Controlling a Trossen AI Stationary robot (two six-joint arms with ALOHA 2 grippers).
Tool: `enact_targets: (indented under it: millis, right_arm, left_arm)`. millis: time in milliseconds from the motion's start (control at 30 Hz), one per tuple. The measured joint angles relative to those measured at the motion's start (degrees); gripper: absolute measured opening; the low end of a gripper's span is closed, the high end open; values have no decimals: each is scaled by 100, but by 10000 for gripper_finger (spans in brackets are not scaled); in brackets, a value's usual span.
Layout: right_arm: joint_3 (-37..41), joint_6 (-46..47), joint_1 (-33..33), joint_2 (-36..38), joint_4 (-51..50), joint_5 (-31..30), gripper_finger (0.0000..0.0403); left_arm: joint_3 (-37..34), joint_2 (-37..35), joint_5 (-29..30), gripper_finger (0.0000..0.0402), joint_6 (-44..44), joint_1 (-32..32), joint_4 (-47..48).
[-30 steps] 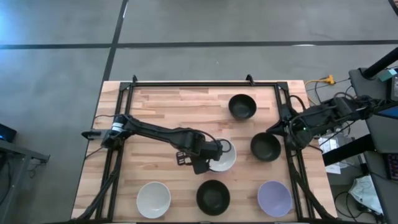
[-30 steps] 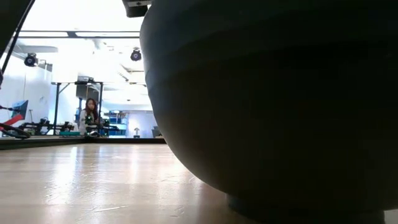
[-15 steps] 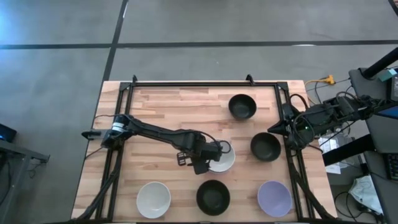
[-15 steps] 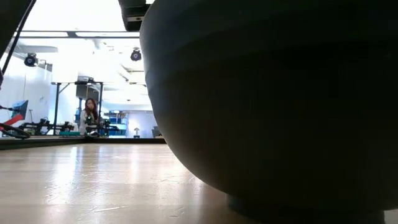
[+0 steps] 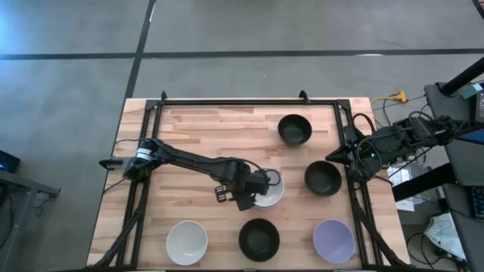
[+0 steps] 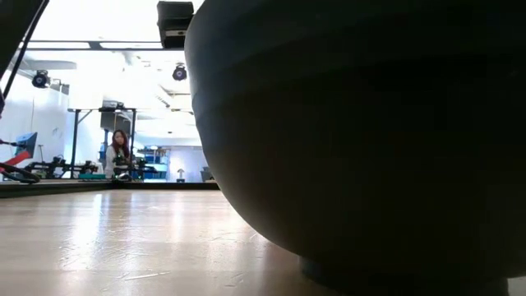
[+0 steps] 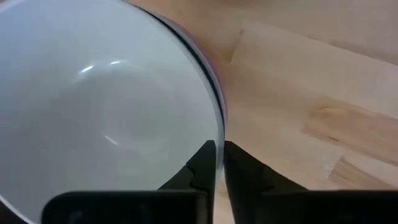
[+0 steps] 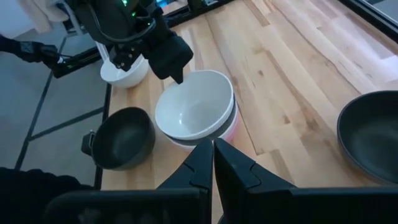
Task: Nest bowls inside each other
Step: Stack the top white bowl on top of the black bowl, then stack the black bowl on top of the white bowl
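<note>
Wooden table (image 5: pixel 204 128), seen from above, bearing six separate bowl positions. Left arm (image 5: pixel 189 160) extends from the table's left edge to the centre; right arm (image 5: pixel 393 140) sits at the right edge, clear of the bowls.

Central stack (image 8: pixel 198 115): a white bowl (image 7: pixel 106 118) nested uppermost, glossy and smooth inside, over a black bowl whose rim shows as a dark band, over a pink bowl visible only at the base. The stack stands near the table's middle.

Single bowls: a black bowl (image 5: pixel 295 129) toward the far edge; a second black bowl (image 5: pixel 323 178) just right of the stack; a third black bowl (image 5: pixel 259 239) at the near edge, filling most of the low view; a lavender bowl (image 5: pixel 333 241) at the near right corner; a white bowl (image 5: pixel 187 242) at the near left. All are round and about equal in size, standing upright and apart.

Left gripper (image 5: pixel 266 181): at the stack's rim, fingers (image 7: pixel 202 165) drawn close together with only a thin slit between them, at the white bowl's edge; whether they pinch it cannot be told.

Right gripper (image 8: pixel 212 160): fingers nearly touching, holding nothing.
</note>
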State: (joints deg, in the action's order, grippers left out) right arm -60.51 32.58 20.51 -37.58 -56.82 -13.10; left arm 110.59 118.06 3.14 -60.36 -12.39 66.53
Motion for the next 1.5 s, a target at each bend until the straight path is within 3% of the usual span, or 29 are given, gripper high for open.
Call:
enact_targets:
  millis: [233,433,600,767,900,1000,1167,1300,1500]
  right_arm:
    - [0,2,0,-6,9,-9,9]
    - [2,2,-1,-5,29,-46,9]
    - [67,168,-2,-50,52,-46,9]
    - [354,299,-2,-42,411,-46,9]
    - [700,254,-2,-73,913,-41,9]
    - [890,384,-2,-115,897,41,9]
    - [1219,1004,-2,-114,735,371,12]
    - [1471,1384,0,-124,613,1072,28]
    - [1641,1545,0,-382,360,1619,66]
  left_arm:
    - [7,-177,26,72,12,22,-5]
    - [-9,-400,33,90,89,51,10]
    - [-42,-612,-29,91,1247,229,294]
    - [-278,-843,-836,91,2959,654,904]
    - [-859,-1210,-2081,85,4094,1038,755]
    - [-1490,-1626,-2535,71,4612,1175,235]
    - [-2591,-2564,-2581,42,5155,1197,-814]
    - [-3395,-3364,-2553,23,5681,1203,-1507]
    - [-4385,-4563,-2111,9,6260,1203,-2521]
